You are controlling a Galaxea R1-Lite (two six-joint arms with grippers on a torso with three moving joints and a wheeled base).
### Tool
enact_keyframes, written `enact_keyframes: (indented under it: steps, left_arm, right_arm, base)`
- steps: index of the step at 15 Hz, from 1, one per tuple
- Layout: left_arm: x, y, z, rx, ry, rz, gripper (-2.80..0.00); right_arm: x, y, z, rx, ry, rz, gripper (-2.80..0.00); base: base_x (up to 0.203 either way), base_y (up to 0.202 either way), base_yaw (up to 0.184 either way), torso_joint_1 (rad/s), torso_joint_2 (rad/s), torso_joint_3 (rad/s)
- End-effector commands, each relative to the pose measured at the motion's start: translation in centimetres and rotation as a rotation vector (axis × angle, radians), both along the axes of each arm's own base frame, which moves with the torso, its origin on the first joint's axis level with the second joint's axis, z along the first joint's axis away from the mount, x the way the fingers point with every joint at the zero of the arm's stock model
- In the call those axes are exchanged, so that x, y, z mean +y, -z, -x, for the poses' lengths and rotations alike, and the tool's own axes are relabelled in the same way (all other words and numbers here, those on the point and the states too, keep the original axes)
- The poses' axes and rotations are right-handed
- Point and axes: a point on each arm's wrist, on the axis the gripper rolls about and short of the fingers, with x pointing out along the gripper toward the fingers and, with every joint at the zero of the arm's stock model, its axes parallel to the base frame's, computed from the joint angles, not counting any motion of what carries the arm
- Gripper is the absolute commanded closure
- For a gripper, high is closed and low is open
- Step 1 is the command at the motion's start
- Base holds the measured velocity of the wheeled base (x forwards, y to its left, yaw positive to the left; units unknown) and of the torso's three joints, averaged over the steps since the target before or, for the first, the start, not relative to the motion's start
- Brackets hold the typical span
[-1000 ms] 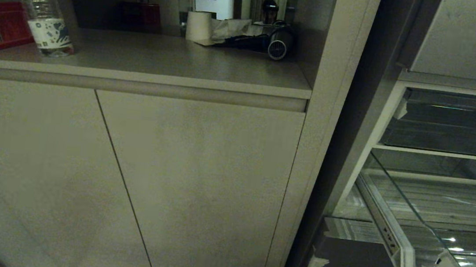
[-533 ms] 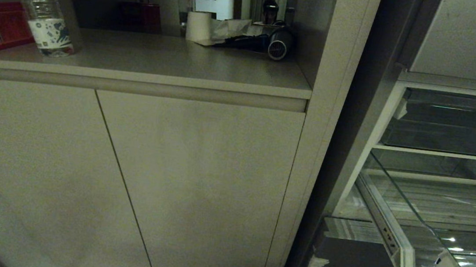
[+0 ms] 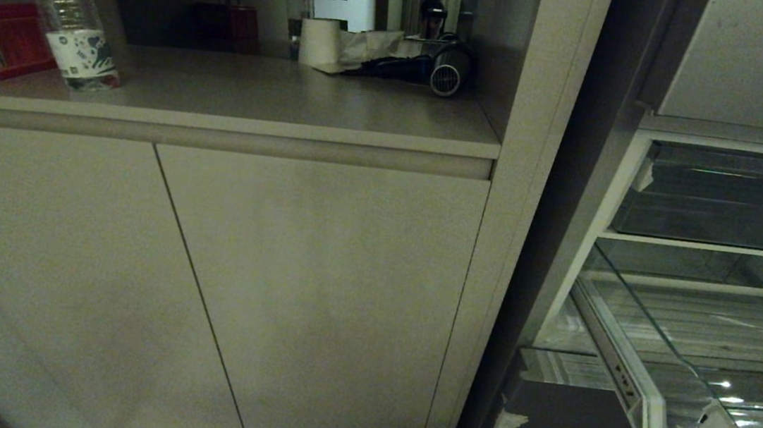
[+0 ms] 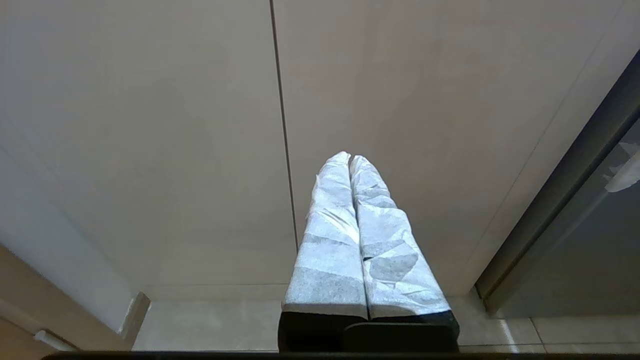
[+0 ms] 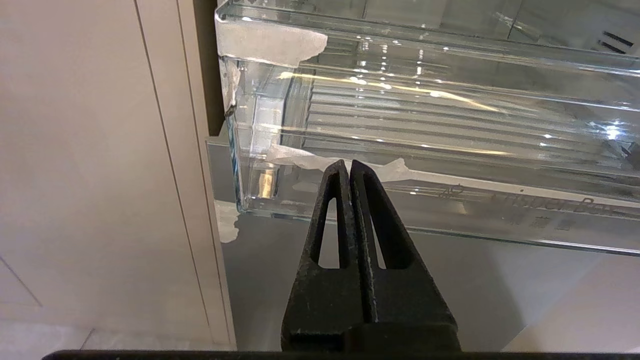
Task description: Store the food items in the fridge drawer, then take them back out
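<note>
Nothing in our head view has shifted since a second ago: the wide clear plastic fridge drawer [image 3: 687,409] with its ribbed floor still sticks out of the open fridge, white tape scraps [image 5: 270,42] at its front corner. Our right gripper [image 5: 348,167], bare black fingers pressed together and holding nothing, sits just below the drawer's front lip. Our left gripper [image 4: 349,160], white-wrapped fingers also pressed together, faces the beige cabinet doors [image 4: 200,125]. We can't spot any food item.

left pincer [image 4: 349,159] closed, empty | facing beige cabinet doors [image 4: 150,125]
</note>
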Motion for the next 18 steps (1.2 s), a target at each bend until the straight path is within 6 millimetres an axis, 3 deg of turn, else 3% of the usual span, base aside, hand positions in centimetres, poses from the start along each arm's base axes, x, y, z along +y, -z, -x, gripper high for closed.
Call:
enact_keyframes:
  steps: [1, 18]
  left_arm:
    - [0.0, 0.0, -0.01, 0.002, -0.001, 0.0, 0.0]
    - [0.0, 0.0, -0.01, 0.002, -0.001, 0.0, 0.0]
  right_arm:
    - [0.0, 0.9, -0.24, 0.03, 0.0, 0.0, 0.0]
    - [-0.02, 0.81, -0.23, 0.023, 0.004, -0.074, 0.0]
  base:
    - [0.0, 0.0, 0.0, 0.0, 0.0, 0.0]
    - [0.001, 0.006, -0.167, 0.002, 0.0, 0.001]
